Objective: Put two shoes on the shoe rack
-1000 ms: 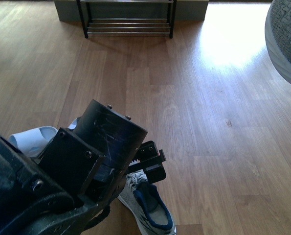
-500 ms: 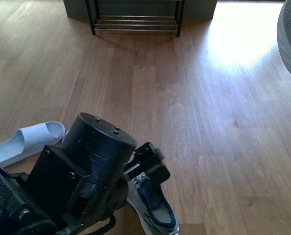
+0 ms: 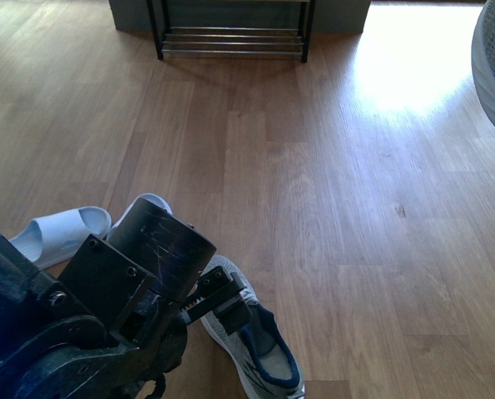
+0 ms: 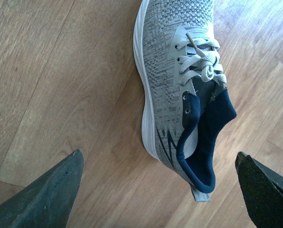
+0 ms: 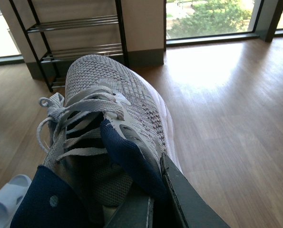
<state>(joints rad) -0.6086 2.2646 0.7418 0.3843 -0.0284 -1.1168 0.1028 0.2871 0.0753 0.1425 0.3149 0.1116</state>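
Over the floor sneaker, left pincer gapes wide (right pincer clamps second sneaker).

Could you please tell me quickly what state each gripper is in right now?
Left gripper: open, fingers spread above the floor sneaker.
Right gripper: shut on the lifted sneaker.

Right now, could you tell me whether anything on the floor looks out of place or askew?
Yes: one grey sneaker and two pale blue slides lie loose on the floor, pointing different ways, far from the shoe rack. The sneaker's mate is apart from it, gripped in the right pincer.
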